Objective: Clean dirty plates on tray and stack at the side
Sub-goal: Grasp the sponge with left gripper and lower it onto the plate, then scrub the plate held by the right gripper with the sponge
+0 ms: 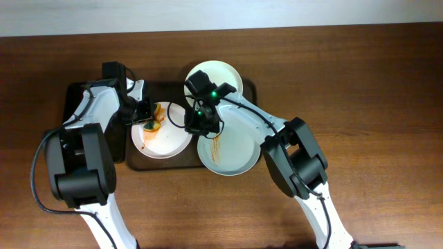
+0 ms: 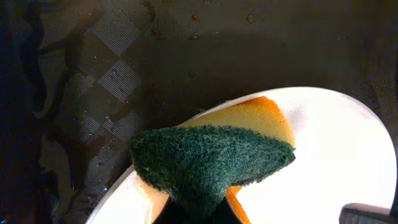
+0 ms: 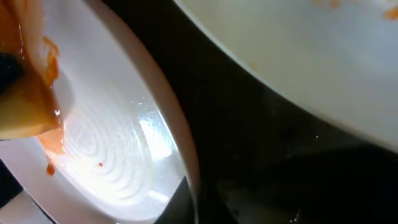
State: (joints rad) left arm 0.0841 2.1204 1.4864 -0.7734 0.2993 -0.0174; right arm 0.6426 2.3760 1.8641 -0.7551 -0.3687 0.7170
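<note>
Left hand (image 1: pixel 144 115) clamps the sponge (image 2: pixel 211 158); we press it flat and scrub the plate (image 1: pixel 172 143), apparently near its rim.

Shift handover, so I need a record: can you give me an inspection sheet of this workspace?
Surface: brown wooden table.
Job's things: on dark tray, white plate and blue-green plate sauce-streaked, top plate looks clean.
Clutter: smaller black tray at left.
Grippers: left gripper holds sponge on white plate; right gripper at that plate's rim, grip unclear.
Cables: black cables along both arms.
Surroundings: pale wall strip behind table; nothing else seen.
</note>
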